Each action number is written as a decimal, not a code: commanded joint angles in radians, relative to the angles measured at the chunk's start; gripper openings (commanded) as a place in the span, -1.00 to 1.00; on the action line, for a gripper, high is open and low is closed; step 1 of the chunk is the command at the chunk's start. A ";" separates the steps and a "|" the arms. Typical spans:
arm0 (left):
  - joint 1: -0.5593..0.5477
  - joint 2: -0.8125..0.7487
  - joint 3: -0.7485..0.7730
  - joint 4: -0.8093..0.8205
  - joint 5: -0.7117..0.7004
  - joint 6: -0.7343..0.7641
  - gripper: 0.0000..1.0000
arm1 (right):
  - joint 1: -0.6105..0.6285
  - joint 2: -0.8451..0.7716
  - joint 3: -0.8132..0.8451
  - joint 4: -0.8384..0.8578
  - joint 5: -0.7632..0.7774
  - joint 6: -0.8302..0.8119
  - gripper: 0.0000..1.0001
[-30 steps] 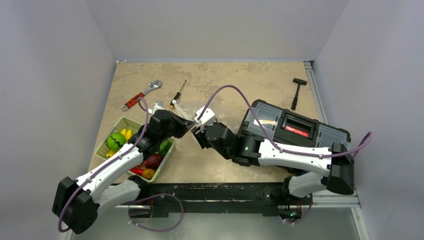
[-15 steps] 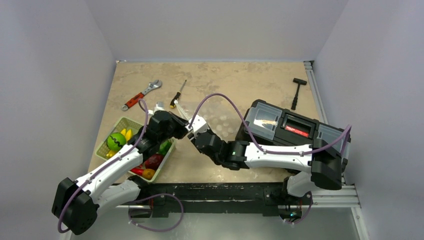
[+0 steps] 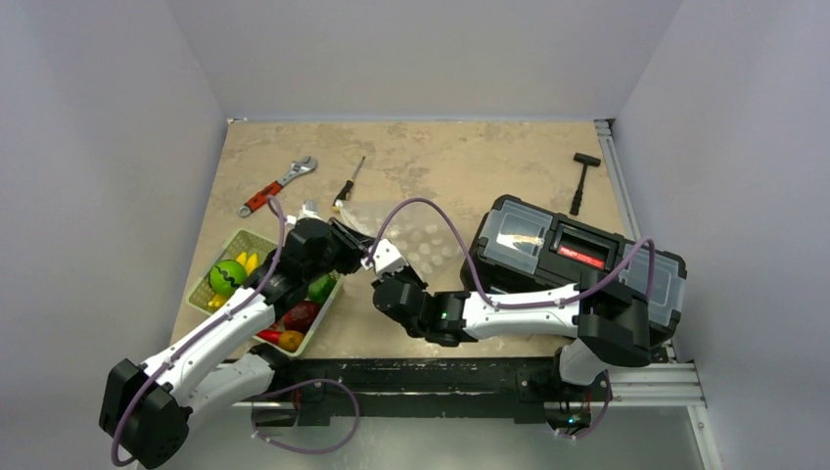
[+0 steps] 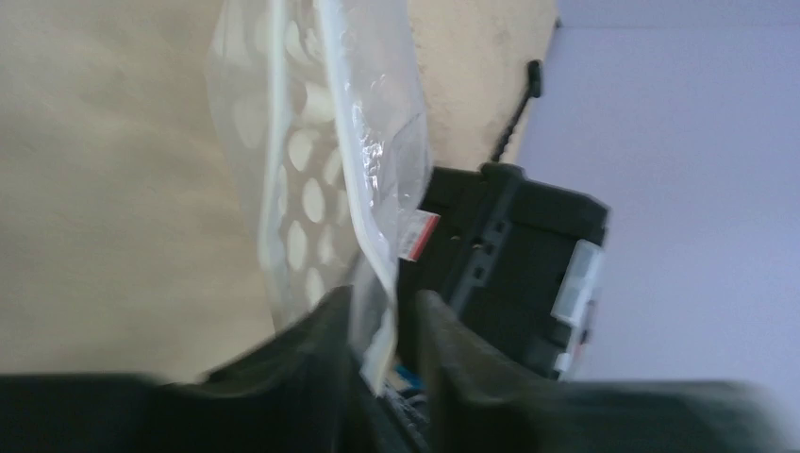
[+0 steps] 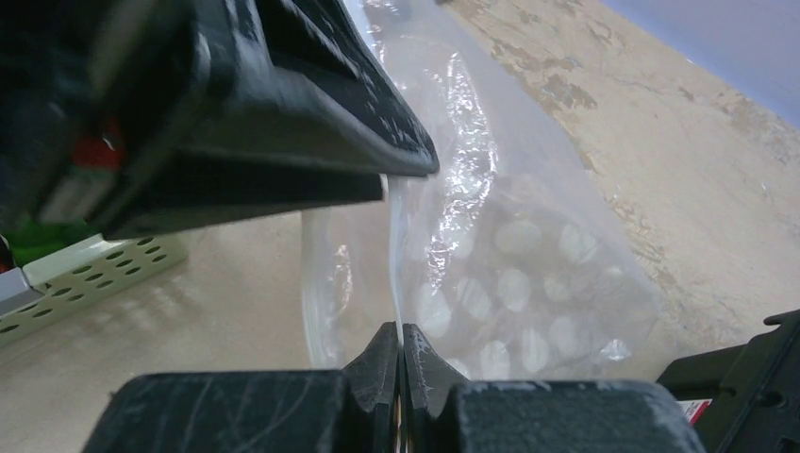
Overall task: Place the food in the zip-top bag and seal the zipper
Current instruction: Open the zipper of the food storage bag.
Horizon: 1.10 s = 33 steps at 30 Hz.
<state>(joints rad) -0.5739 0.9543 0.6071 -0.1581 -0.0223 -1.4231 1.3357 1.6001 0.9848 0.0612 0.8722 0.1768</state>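
None of the food (image 3: 227, 276) is in the zip-top bag (image 3: 419, 243) yet. Every piece in view lies in the pale green mesh basket (image 3: 238, 235) at the left of the table (image 3: 470, 157): a green round one, a dark maroon one (image 3: 301, 315), an orange-yellow one (image 3: 291, 340), some yellow ones, a red one and another green one. Others are partly hidden under the left arm.

The bag hangs clear and floppy between the two arms, just right of the basket, and looks empty through its dotted wall. The right arm grips it along one edge. The left gripper (image 4: 382, 326) is opening its jaws around the whitish strip at the bag's rim. The right gripper (image 5: 400, 344) has its jaws pressed almost together on the same strip a little further along. That strip, seemingly the zipper (image 5: 394, 255), runs taut between the two grippers. Whether the mouth is parted cannot be told.

By this reading the task is at its start: the mouth must be opened, each piece carried over, and the seal pressed shut.

A black toolbox (image 3: 577, 250) sits close on the right and crowds the right arm's elbow. With the right jaws busy on the bag, only the left is coming free to reach the food. Well apart at the far side lie a wrench (image 3: 279, 184), a hammer (image 3: 582, 181) and a screwdriver (image 3: 349, 181).
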 commanded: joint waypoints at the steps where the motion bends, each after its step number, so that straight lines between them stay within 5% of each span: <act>1: 0.072 -0.060 0.080 -0.117 0.068 0.216 -0.06 | 0.001 -0.065 -0.037 0.126 -0.005 0.037 -1.00; 5: 0.114 -0.129 0.140 -0.227 0.100 0.368 0.79 | -0.005 -0.090 -0.027 0.121 -0.092 0.080 -1.00; 8: 0.139 -0.192 0.171 -0.284 0.115 0.445 0.99 | -0.022 -0.101 -0.016 0.108 -0.148 0.114 -1.00; 17: 0.144 -0.290 0.352 -0.644 -0.057 0.619 0.86 | -0.099 -0.164 -0.006 0.080 -0.267 0.193 -1.00; 25: 0.143 -0.302 0.125 -0.426 0.096 0.385 0.85 | -0.124 -0.206 -0.024 0.110 -0.337 0.191 -1.00; 33: 0.143 -0.206 0.068 -0.248 0.164 0.283 0.56 | -0.125 -0.200 -0.035 0.099 -0.345 0.186 -1.00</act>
<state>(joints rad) -0.4381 0.7609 0.6868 -0.5655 0.0921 -1.0657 1.2098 1.4174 0.9478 0.1356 0.5343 0.3508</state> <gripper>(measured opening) 0.819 0.004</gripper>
